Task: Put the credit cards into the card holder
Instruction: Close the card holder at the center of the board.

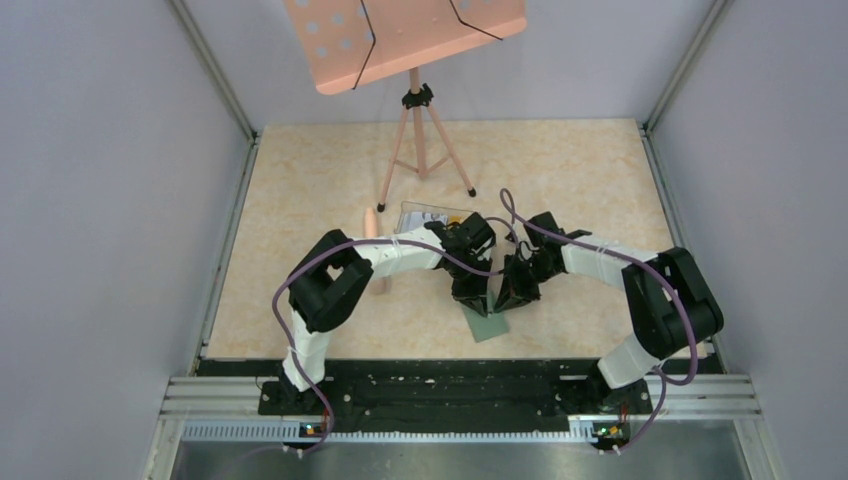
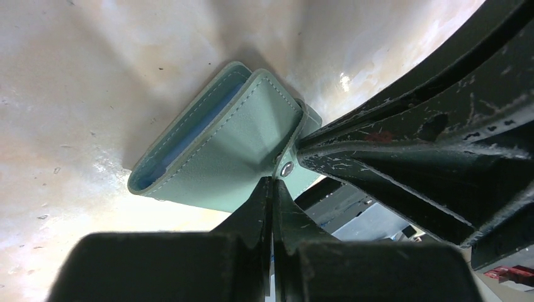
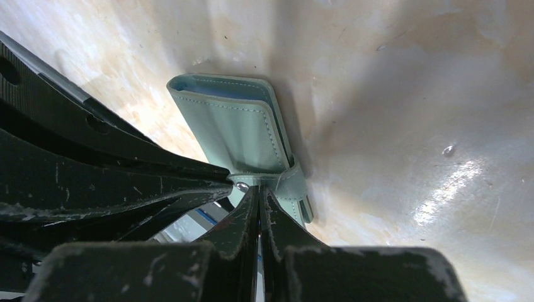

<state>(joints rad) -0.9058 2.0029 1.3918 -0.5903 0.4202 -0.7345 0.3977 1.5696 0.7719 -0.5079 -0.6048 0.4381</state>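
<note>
Left wrist view: card holder (image 2: 233,145) folded at frame centre, lying on worktop (image 2: 75,75), blue lining showing at its lower-left open edge. Left fingers (image 2: 255,214) clenched, tips just below snap stud (image 2: 286,168), at the tab. Right fingers (image 2: 403,151) also clenched, entering from the right of frame, tips against the same tab. Cannot tell whether either pair pinches the tab or only presses on it. Likely step: unsnapping to open the holder. To do well: pin the body with one pair, peel the tab with the other, pull along the strap, avoid dragging the whole wallet. Credit cards not made out in any view.
</note>
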